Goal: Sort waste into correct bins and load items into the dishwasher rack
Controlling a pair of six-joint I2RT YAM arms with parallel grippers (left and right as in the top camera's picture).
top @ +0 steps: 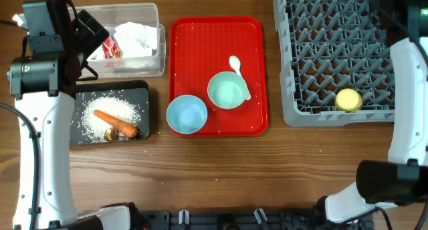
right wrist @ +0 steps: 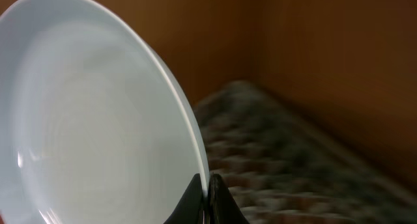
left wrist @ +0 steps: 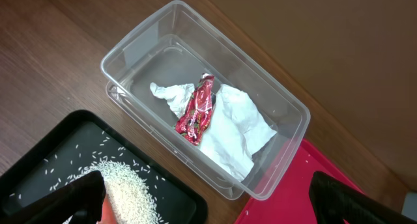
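Right gripper (right wrist: pixel 208 199) clamps the rim of the light blue plate (right wrist: pixel 98 120), which rises above it. Stiff and slick (likely light), so it might swivel in that edge hold

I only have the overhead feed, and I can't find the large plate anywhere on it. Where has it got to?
Observer: The right wrist view shows it. The right claw has the light blue plate pinched at its rim, standing on edge.
Operator: Close to loading yet?
Observer: A blurred grey lattice, the dishwasher rack, shows behind the plate. I cannot tell which slot it lines up with.
Operator: And the other arm, is it carrying anything?
Observer: No. In the left wrist view the left claw is open with nothing between its fingers, facing the clear tub.
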